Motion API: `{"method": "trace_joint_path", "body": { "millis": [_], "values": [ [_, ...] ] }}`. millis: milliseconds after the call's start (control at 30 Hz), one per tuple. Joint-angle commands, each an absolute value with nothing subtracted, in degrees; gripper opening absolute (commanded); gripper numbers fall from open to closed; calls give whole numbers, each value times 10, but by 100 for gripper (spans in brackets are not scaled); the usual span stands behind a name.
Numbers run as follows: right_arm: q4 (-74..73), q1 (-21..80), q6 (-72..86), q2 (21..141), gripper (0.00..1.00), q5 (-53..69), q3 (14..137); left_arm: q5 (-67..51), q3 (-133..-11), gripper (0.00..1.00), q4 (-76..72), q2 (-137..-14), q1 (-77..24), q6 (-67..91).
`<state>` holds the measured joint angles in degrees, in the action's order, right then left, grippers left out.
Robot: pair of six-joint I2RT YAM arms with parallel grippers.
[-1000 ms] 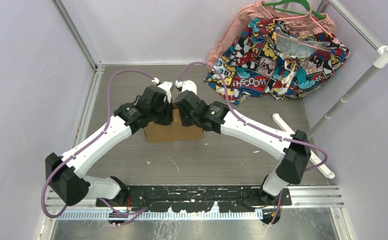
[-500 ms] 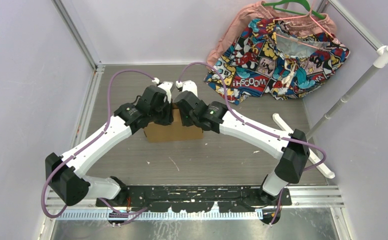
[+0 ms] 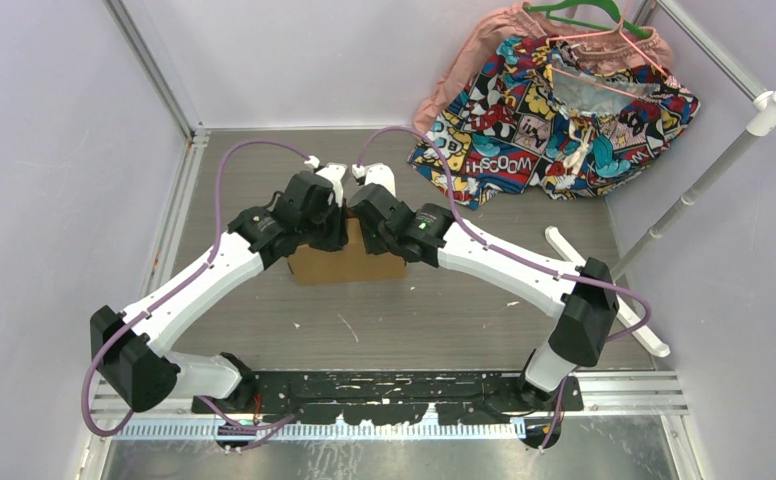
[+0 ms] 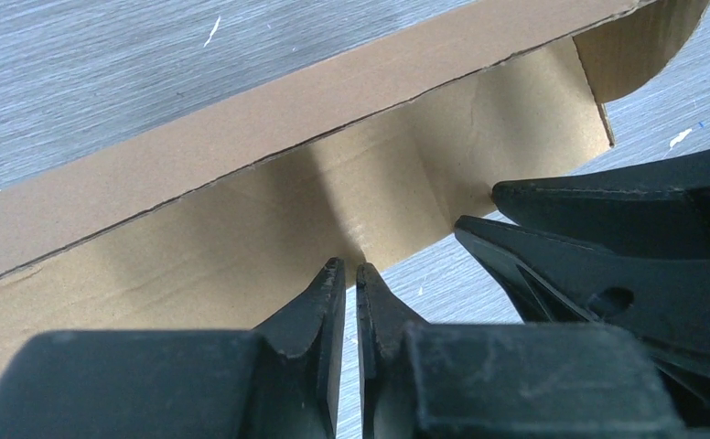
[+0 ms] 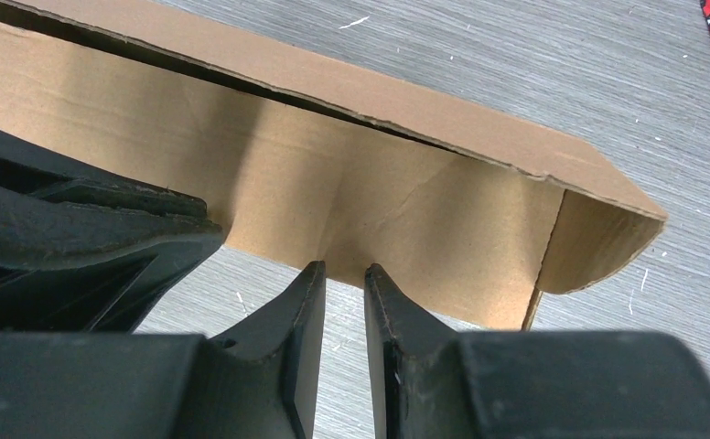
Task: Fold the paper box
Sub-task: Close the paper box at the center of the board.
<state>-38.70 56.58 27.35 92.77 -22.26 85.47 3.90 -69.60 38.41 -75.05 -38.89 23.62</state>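
The paper box (image 3: 349, 264) is plain brown cardboard, standing on the grey table at mid-depth, its far part hidden under both wrists. My left gripper (image 3: 330, 234) hangs over its far left part and my right gripper (image 3: 372, 238) over its far right part, close together. In the left wrist view the left gripper (image 4: 351, 268) touches the lower edge of a raised cardboard wall (image 4: 242, 229), its jaws a narrow slit apart with only table between them. In the right wrist view the right gripper (image 5: 344, 268) meets the same wall (image 5: 379, 201), slightly open and empty.
A comic-print cloth (image 3: 554, 110) and a pink garment on a green hanger (image 3: 584, 15) lie at the back right. A white pole (image 3: 714, 170) leans at the right, with a white bar (image 3: 604, 290) on the table below it. Metal frame rails (image 3: 154, 75) border the table.
The left jaws have parted a little from shut. Both arms have stayed almost still over the box.
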Motion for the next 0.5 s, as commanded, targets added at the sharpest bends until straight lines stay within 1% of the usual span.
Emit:
{"method": "trace_joint_path", "body": {
  "millis": [0, 467],
  "values": [
    [-375, 569, 284, 928, 28, -236, 853, 48, -691, 12, 415, -739, -390, 233],
    [-379, 569, 285, 928, 29, -238, 853, 54, -695, 15, 419, -723, -391, 235]
  ]
}}
